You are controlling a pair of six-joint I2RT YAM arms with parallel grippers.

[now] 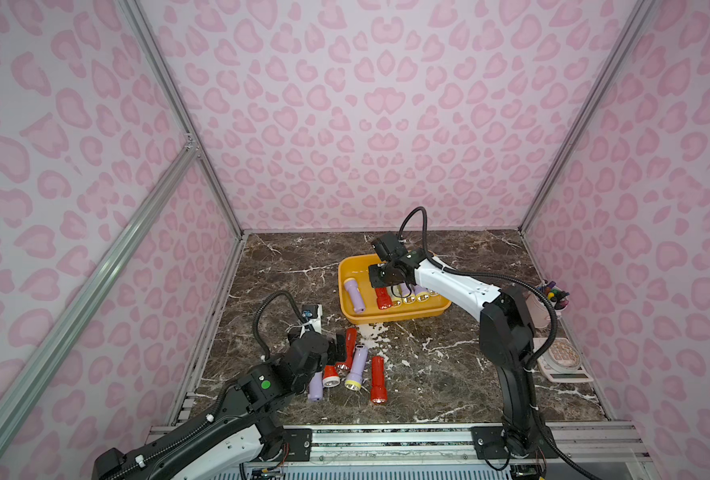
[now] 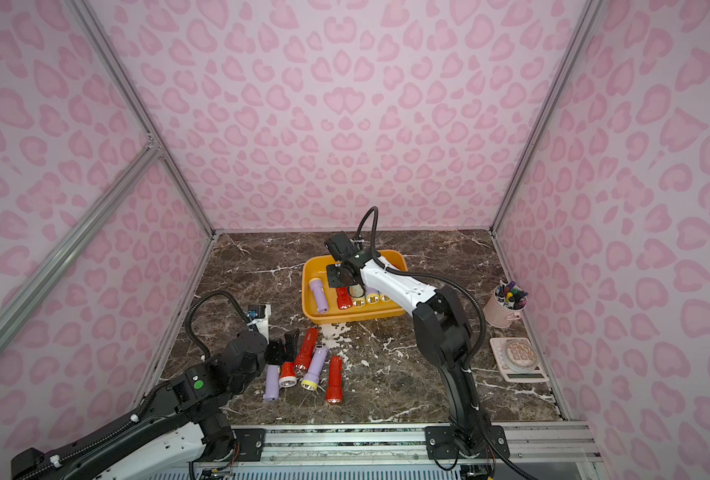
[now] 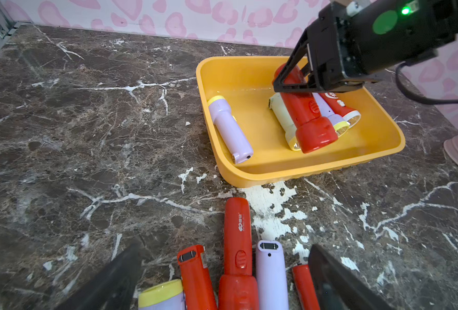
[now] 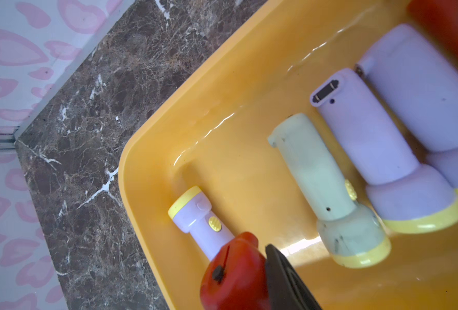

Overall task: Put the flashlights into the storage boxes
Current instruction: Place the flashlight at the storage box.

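Right gripper [image 3: 289, 79] clamped on red flashlight [image 3: 307, 118] over yellow tray [image 3: 249, 175], likely to set it beside stored row [image 1: 412, 296]; left gripper [image 2: 282, 347] spread wide over near-left loose flashlights [image 1: 355, 366].

Marble-look worktop inside a pink-printed booth.
Dark brown worktop [image 1: 428, 374] veined in white, with chipped white patches near the middle. Walled on three sides by pale panels [image 1: 366, 124] printed with pink heart-like blotches and framed in aluminium profiles [image 1: 95, 286]. Along the right edge, a pink cup [image 2: 498, 311] crammed with markers [image 2: 511, 296]; nearer the front, a small kitchen scale [image 2: 517, 357].
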